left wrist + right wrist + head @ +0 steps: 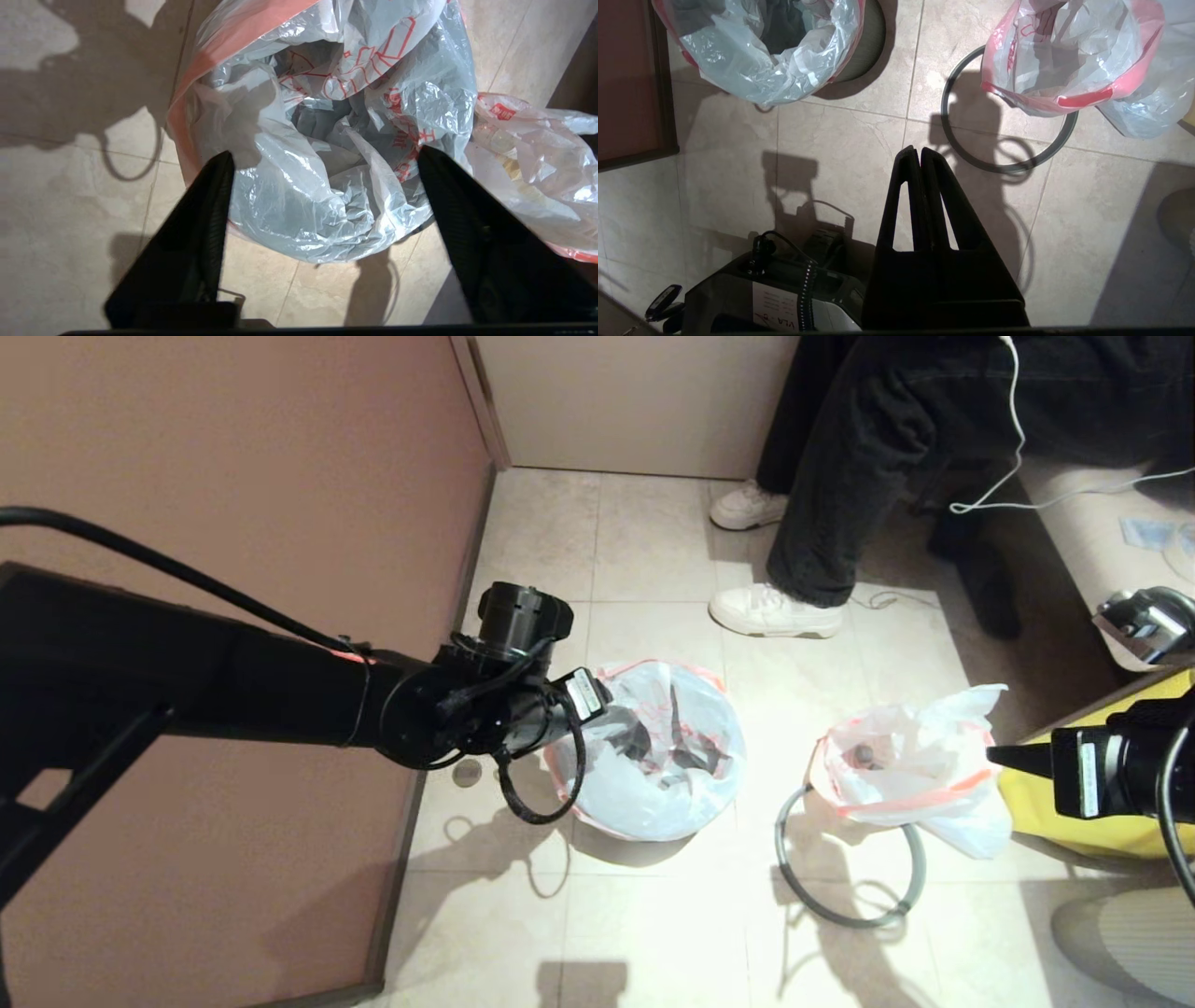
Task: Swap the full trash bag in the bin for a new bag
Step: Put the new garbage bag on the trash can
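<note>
The new bag (pixel 653 756) lines the grey bin (pixel 866 46), its pink rim folded out over the top and hiding most of the bucket. My left gripper (pixel 324 154) hovers over the rim nearest the wall, open, with crumpled bag film (pixel 299 196) between its spread fingers and nothing gripped. The full trash bag (pixel 906 775) sits on the floor to the right, lumpy, resting partly on the grey hoop (pixel 845 915). My right gripper (pixel 994 756) is beside that bag, shut on nothing; the right wrist view shows it (pixel 919 150) above bare tile near the hoop (pixel 1008 165).
A brown wall (pixel 233 476) runs close along the bin's left. A seated person's legs and white shoes (pixel 775 611) are behind the bags. A yellow bag (pixel 1074 812) lies at the right under my right arm. My base (pixel 784 298) is near.
</note>
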Motion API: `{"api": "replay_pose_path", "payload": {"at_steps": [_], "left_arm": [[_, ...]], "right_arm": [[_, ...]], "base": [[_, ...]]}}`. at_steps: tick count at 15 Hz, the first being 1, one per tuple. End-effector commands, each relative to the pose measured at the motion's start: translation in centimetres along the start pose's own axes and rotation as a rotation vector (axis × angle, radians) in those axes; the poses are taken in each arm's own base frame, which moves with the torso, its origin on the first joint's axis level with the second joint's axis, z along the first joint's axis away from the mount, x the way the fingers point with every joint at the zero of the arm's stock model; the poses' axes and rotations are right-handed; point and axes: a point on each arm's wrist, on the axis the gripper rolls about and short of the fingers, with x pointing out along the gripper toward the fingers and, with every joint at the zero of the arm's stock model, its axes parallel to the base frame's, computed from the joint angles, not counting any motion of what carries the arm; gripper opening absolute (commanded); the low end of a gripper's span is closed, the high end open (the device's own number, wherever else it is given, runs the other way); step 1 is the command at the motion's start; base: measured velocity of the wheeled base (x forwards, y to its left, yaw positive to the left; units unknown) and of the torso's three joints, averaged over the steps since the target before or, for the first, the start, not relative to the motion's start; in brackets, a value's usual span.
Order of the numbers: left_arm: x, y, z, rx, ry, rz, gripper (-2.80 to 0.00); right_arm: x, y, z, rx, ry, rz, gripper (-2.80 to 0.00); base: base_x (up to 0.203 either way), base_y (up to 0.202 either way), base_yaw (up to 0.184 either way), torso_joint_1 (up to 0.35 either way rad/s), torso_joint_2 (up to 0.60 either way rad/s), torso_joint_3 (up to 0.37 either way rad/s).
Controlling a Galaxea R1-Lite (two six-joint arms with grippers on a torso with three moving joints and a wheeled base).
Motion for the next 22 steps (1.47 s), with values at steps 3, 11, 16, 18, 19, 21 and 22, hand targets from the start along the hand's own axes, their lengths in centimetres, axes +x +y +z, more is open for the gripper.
{"api": "replay_pose_path", "payload": {"at_steps": [3, 11, 16, 18, 19, 21, 22], "left_arm": [[0.7, -0.5, 0.1, 0.103, -0.014, -0.014, -2.80], [11.2, -0.7, 2.0, 0.223, -0.104, 0.043, -2.80], [12.5, -0.8, 0.8, 0.280, -0.057, 0.064, -2.80], [12.4, -1.2, 0.8, 0.283, -0.062, 0.057, -2.80], [12.4, -1.2, 0.7, 0.284, -0.062, 0.058, -2.80], [11.7, -1.3, 1.5, 0.271, -0.096, 0.070, -2.80], [11.2, -1.4, 2.0, 0.267, -0.108, 0.066, -2.80]], "right_arm": [[-1.3, 0.0, -0.7, 0.018, -0.017, 0.006, -2.80], [-1.7, 0.1, -0.8, 0.096, -0.059, 0.024, -2.80], [-2.3, 0.2, -0.4, 0.093, -0.112, 0.032, -2.80], [-2.4, 0.2, -0.4, 0.094, -0.120, 0.036, -2.80], [-2.4, 0.1, -0.4, 0.095, -0.124, 0.038, -2.80], [-2.5, 0.1, -0.7, 0.091, -0.140, 0.044, -2.80], [-2.4, 0.1, -0.8, 0.092, -0.135, 0.045, -2.80]], "base": [[0.000, 0.000, 0.000, 0.000, 0.00, 0.000], [0.000, 0.000, 0.000, 0.000, 0.00, 0.000], [0.000, 0.000, 0.000, 0.000, 0.00, 0.000], [0.000, 0.000, 0.000, 0.000, 0.00, 0.000], [0.000, 0.000, 0.000, 0.000, 0.00, 0.000], [0.000, 0.000, 0.000, 0.000, 0.00, 0.000], [0.000, 0.000, 0.000, 0.000, 0.00, 0.000]]}}
